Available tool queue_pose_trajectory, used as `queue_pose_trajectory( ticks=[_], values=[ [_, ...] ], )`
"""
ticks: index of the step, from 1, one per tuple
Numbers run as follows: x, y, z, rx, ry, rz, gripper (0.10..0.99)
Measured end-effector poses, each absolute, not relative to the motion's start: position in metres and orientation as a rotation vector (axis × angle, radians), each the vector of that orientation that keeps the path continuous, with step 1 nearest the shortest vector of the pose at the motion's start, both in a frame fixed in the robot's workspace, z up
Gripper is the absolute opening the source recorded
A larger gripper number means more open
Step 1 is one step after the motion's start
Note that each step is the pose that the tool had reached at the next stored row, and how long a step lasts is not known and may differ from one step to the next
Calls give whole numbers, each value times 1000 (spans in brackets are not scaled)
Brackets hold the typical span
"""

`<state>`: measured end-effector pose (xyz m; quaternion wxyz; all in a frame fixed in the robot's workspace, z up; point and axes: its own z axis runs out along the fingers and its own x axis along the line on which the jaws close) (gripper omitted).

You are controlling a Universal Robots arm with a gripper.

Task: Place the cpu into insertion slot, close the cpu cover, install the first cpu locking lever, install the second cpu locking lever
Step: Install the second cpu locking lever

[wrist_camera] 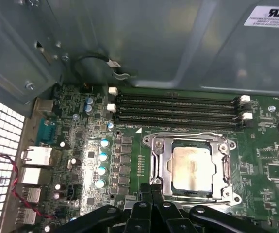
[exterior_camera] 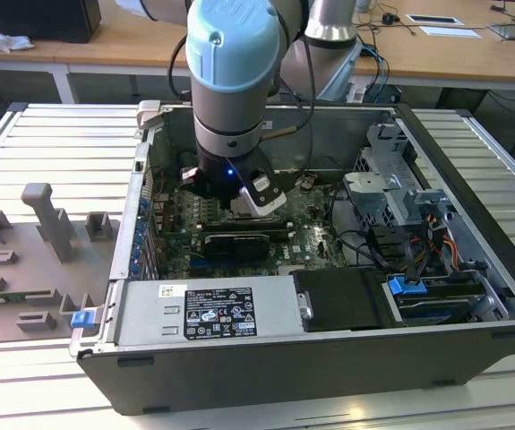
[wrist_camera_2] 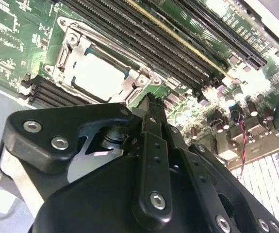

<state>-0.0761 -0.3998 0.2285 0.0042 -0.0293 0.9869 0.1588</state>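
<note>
The cpu (wrist_camera: pixel 192 167) (wrist_camera_2: pixel 98 75), a pale silver-beige square, lies flat in the insertion slot (wrist_camera: pixel 151 143) on the green board. The cpu cover (wrist_camera: pixel 162 162) (wrist_camera_2: pixel 71 53), a silver frame, lies down around the chip. My gripper (wrist_camera: pixel 151 190) (wrist_camera_2: pixel 150 104) is shut with nothing between its black fingers. Its tip hovers just off one edge of the slot, beside the cover's rim; I cannot tell whether it touches. In the exterior view the gripper (exterior_camera: pixel 239 193) reaches down into the open computer case over the board. The locking levers are hard to make out.
Long black memory slots (wrist_camera: pixel 178 109) run along the far side of the socket, below the grey case wall (wrist_camera: pixel 154 43). Blue-topped capacitors (wrist_camera: pixel 103 162) stand beside it. The power supply (exterior_camera: pixel 203 309), drive cage (exterior_camera: pixel 391 193) and cables crowd the case. Grey fixtures (exterior_camera: pixel 51 224) sit outside on the table.
</note>
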Motion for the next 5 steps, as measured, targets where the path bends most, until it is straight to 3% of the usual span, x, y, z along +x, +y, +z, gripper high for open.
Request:
queue_pose_trajectory(
  ticks=[5],
  values=[
    [-76, -400, 232, -92, 3092, 498, 106]
  ],
)
